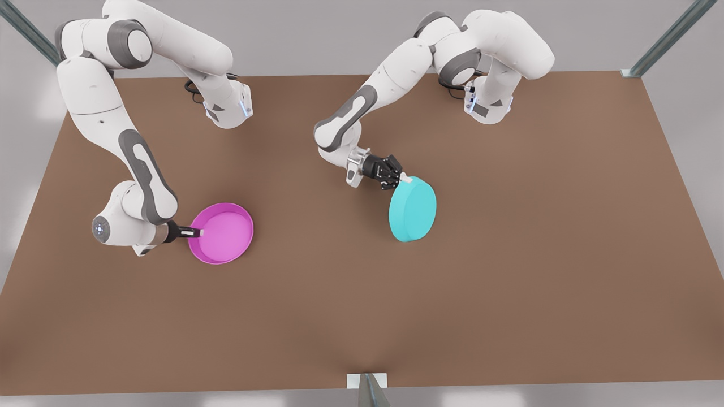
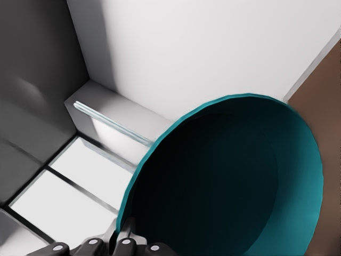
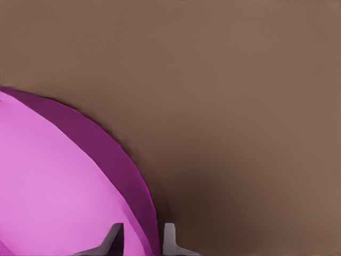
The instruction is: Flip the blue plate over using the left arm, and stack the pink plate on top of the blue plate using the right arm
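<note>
Right of table centre in the front view, the blue plate (image 1: 412,209) hangs tilted, base toward the camera, its rim pinched at about eleven o'clock by the left gripper (image 1: 400,178), clamped on it. The left wrist view looks into the plate's hollow (image 2: 229,181). At the front view's left, the pink plate (image 1: 222,233) sits on the table (image 1: 509,282), rim up, with the right gripper (image 1: 196,232) astride its rim at nine o'clock, one finger (image 3: 169,237) outside, one inside; closed or not, I cannot tell. Both look light, stiff and glossy, probably slippery: the thin upright rim is the only hold.
</note>
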Robot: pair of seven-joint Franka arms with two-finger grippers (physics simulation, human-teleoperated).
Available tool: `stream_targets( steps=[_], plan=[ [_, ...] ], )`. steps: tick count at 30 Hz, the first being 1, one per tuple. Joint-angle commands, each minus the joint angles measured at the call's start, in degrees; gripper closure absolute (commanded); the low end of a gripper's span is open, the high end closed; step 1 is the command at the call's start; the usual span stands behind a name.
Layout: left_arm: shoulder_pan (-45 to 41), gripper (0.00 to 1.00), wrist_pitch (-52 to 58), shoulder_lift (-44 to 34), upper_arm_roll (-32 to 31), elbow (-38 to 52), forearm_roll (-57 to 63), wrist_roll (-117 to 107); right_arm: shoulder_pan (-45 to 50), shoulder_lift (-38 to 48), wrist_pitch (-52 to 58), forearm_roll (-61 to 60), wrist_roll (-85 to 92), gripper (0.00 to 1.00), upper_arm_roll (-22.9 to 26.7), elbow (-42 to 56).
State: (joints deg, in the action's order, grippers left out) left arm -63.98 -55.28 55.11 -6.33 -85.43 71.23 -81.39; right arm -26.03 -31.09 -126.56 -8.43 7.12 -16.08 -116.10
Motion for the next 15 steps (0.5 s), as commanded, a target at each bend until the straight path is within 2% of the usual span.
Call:
stream_targets(
  steps=[1, 2, 3, 10, 15],
  plan=[
    [0.0, 0.39, 0.08, 0.0, 0.09, 0.0, -0.21, 0.0, 0.02, -0.02, 0.0, 0.0, 0.0, 0.77, 0.0, 0.0],
    [-0.09, 0.31, 0.0, 0.0, 0.0, 0.0, -0.12, 0.0, 0.02, -0.02, 0.0, 0.0, 0.0, 0.77, 0.0, 0.0],
    [-0.18, 0.28, 0.0, 0.08, 0.09, 0.0, -0.12, 0.0, 0.02, -0.02, 0.0, 0.0, 0.0, 0.78, 0.0, 0.0],
    [-1.76, 0.27, 0.96, 3.07, -0.09, 3.7, -1.17, 0.18, 0.02, 0.07, 1.4, 0.08, 0.09, 0.79, 0.0, 0.44],
    [-3.6, 0.25, 0.79, 4.48, -0.17, 9.58, -16.54, 0.09, 0.28, 0.07, 1.58, 0.08, -0.08, 0.79, 0.0, 1.05]
  ],
)
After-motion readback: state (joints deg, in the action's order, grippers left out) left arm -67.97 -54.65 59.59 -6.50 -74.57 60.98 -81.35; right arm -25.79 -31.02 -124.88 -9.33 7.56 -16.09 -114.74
